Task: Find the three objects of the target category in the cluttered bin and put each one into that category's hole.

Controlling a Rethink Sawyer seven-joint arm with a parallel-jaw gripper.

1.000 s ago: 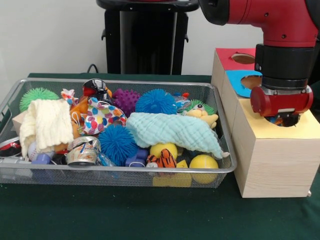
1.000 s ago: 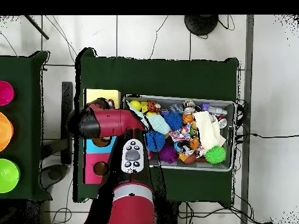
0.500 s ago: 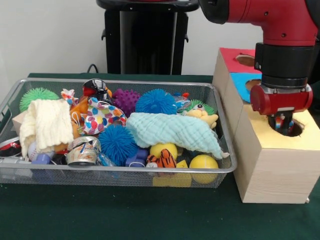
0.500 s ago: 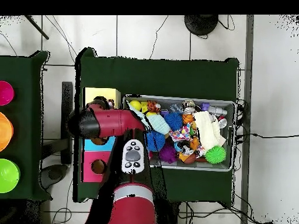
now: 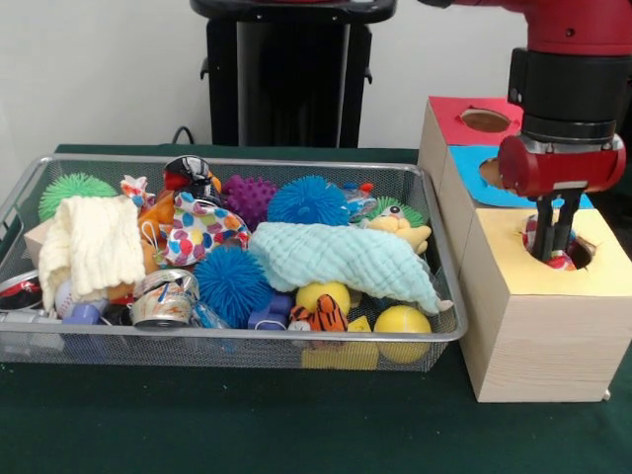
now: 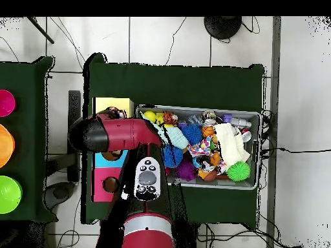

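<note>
Above the yellow-topped hole point(image 5: 565, 253) of the wooden sorting box point(image 5: 533, 326), the Sawyer's tool point(image 5: 555, 237) hangs with its dark fingers drawn close together and pointing down into the opening. A red-and-white object point(image 5: 559, 259) sits in the hole directly beneath the tips; whether the fingers are clamped on it or have let go cannot be told.

The risk, judged from here: if the item is caught between the fingers, a rising arm could drag it back out; if it rests against the rim, it may fail to drop through.

Beside the tool, across the box wall, the wire bin point(image 5: 227, 341) on the green counter point(image 5: 296, 425) is crowded. Countable there: two blue spiky balls point(image 5: 308, 200), one purple spiky ball point(image 5: 248, 195), one green spiky ball point(image 5: 73, 187), two yellow balls point(image 5: 402, 322), one pale green cloth point(image 5: 346, 259), one cream cloth point(image 5: 94, 242) and one small tiger toy point(image 5: 323, 314). The box shows three coloured sections behind and under the tool: red point(image 5: 464, 120), blue point(image 5: 474, 168) and yellow.
</note>
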